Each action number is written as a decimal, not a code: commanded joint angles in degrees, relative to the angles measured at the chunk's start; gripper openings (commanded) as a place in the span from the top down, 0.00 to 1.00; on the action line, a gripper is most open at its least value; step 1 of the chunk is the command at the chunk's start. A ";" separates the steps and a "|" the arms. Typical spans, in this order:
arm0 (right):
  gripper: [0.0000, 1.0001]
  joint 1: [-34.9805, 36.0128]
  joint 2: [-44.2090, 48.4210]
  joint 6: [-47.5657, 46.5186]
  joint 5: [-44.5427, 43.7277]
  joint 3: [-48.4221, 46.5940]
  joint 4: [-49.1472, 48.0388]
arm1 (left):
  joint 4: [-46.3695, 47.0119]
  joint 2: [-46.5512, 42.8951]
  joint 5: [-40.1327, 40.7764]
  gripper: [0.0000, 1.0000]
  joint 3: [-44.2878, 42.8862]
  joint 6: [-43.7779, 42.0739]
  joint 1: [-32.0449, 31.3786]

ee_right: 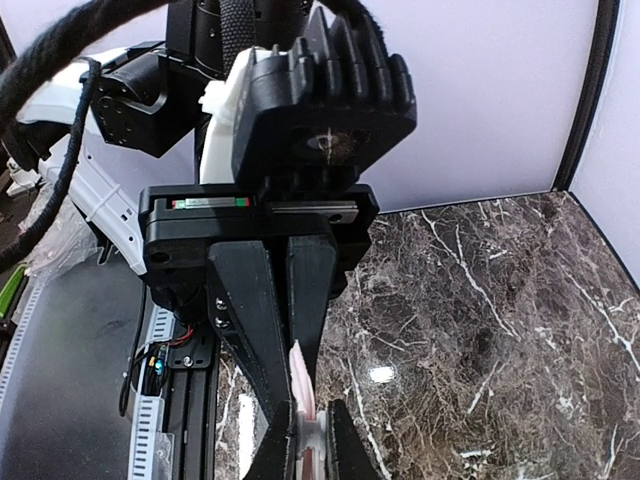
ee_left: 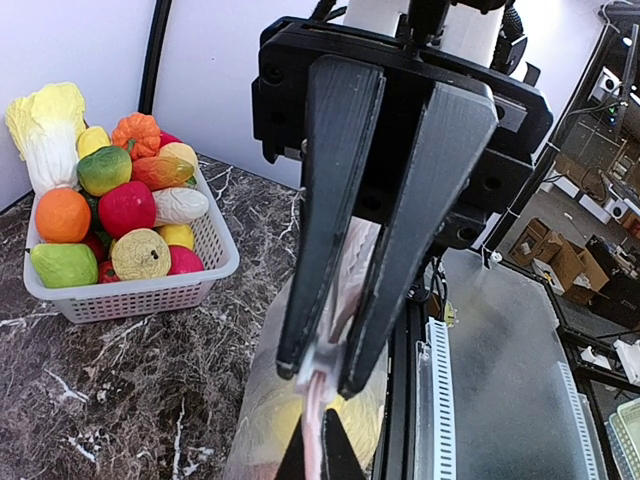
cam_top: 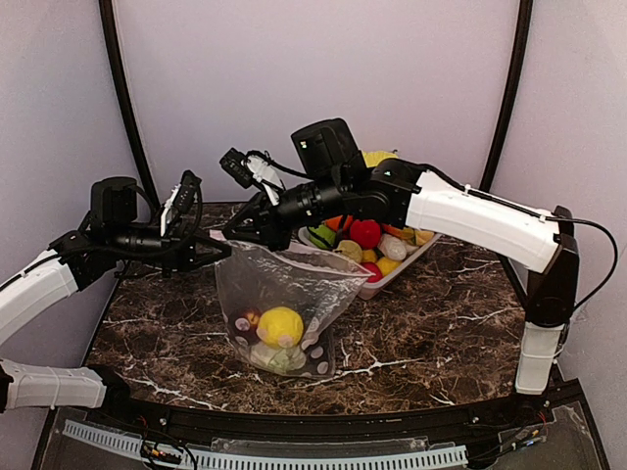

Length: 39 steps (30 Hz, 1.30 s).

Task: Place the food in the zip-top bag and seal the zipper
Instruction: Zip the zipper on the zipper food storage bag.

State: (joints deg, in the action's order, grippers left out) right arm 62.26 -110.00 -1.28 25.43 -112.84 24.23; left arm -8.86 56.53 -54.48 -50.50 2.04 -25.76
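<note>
**Top view.** Zip-top bag (cam_top: 294, 284) hangs above the table (cam_top: 441, 323), held up by its top edge.
- Inside, at the bottom: yellow lemon (cam_top: 280, 326), dark purple piece (cam_top: 245, 321), cauliflower (cam_top: 279, 357).
- Left tool (cam_top: 217, 251) and right tool (cam_top: 245, 230) meet at the bag's upper left corner, just beside each other.
- White basket (cam_top: 416, 257) of other toy produce sits behind the bag.
- Judgement: loading looks done and the step in hand is the seal.

**Left wrist.** Left tool (ee_left: 318, 375) is clenched. The zipper (ee_left: 313, 420), a pale pink strip, is pinched flat between its fingers and runs on up to the right tool's. The bag's plastic falls away underneath.

**Right wrist.** Right tool (ee_right: 308, 450) is also clamped down, with the zipper (ee_right: 302, 385) standing up as a pink strip between its fingers. The fingertips run off the frame's bottom edge.

**Next move, as I judge it.**
- Left tool anchors its end.
- Right tool keeps a firm pinch and runs along the strip toward the far corner, level with the edge.
- Too loose a pinch would leave the track unpressed.
</note>
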 commanded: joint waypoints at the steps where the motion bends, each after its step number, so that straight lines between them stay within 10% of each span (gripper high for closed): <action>1: 0.98 0.57 0.50 -0.48 -1.85 -0.37 0.64 | 0.24 -0.80 1.19 0.99 0.71 -0.36 -0.08; 39: 1.00 0.24 8.93 -0.23 -9.09 9.83 0.87 | -2.39 -1.39 11.74 0.99 0.32 -1.30 1.53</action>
State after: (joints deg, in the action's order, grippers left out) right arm 62.67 -104.55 -1.63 17.89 -104.51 22.70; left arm -9.78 56.34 -45.98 -50.50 1.10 -25.98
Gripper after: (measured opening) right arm 0.065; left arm 0.010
